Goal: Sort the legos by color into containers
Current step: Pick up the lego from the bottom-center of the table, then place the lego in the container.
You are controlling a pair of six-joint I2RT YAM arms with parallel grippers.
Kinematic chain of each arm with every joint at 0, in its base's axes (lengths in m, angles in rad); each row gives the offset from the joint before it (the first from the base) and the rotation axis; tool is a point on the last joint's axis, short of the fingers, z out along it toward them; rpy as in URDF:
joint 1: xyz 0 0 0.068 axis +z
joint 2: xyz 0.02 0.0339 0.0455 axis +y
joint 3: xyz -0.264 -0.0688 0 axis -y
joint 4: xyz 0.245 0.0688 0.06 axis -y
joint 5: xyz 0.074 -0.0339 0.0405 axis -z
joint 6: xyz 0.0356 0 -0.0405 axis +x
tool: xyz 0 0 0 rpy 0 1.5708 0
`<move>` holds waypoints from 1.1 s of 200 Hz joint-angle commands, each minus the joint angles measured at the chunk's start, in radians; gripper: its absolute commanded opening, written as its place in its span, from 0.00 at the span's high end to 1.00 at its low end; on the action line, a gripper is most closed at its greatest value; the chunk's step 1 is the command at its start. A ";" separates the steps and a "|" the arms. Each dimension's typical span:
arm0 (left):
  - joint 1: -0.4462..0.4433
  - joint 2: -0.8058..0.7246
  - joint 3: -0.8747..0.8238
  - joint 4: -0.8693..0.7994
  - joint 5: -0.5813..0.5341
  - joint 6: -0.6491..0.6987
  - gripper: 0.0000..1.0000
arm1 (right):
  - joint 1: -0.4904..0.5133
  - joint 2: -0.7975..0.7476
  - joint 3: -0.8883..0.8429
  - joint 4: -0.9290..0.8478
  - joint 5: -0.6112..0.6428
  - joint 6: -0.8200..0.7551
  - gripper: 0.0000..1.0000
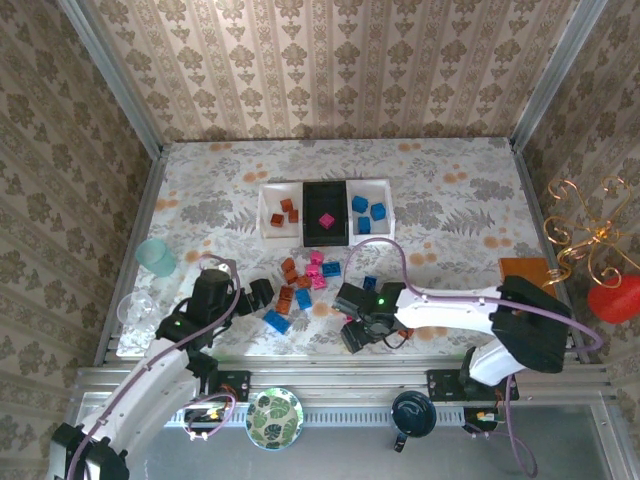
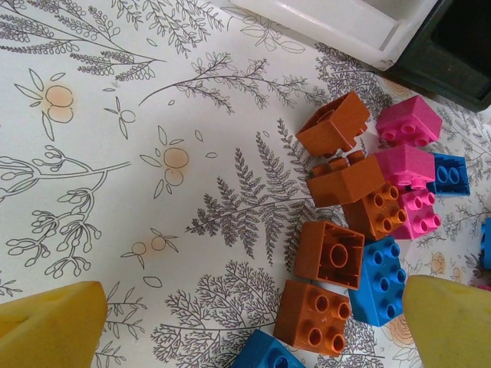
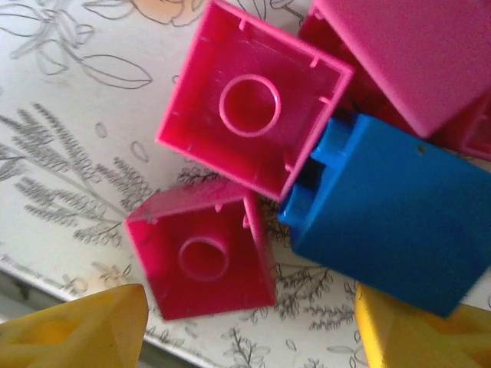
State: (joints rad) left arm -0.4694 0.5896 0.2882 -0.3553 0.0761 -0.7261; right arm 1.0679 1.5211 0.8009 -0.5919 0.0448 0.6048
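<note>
Sorting is only getting started as we are looking down on the tabletop [image 1: 450, 200]. The containers [image 1: 266, 226], sitting well beyond both grippers, are holding just a few pieces: orange-brown bricks [image 1: 289, 210] in the left white tray, one pink brick [image 1: 326, 220] in the black middle tray, and blue bricks [image 1: 368, 212] in the right white tray. Most of the legos [image 1: 305, 282] are lying mixed in a loose pile between the two grippers, waiting to be sorted. The left gripper [image 1: 255, 297] is standing wide open and empty, the pile just ahead of it. The right gripper [image 3: 245, 337] is hovering partly open over an upturned pink lego [image 3: 203, 257] and a blue lego [image 3: 391, 207], gripping neither as far as we are seeing. We are judging the bulk of the job undone.
</note>
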 commanded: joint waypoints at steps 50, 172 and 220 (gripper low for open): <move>0.006 -0.030 -0.018 -0.017 0.008 0.011 0.00 | 0.001 0.109 0.100 0.035 0.044 -0.043 0.42; 0.006 -0.015 -0.015 0.019 0.021 0.014 0.00 | -0.195 -0.066 0.320 0.145 -0.107 -0.191 0.73; 0.006 -0.016 -0.006 0.016 0.035 0.001 0.00 | -0.366 0.265 0.640 0.207 0.023 -0.191 0.74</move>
State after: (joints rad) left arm -0.4694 0.5743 0.2817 -0.3508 0.0887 -0.7258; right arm 0.7490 1.6096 1.3228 -0.4110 -0.0093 0.4358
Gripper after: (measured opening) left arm 0.998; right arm 0.329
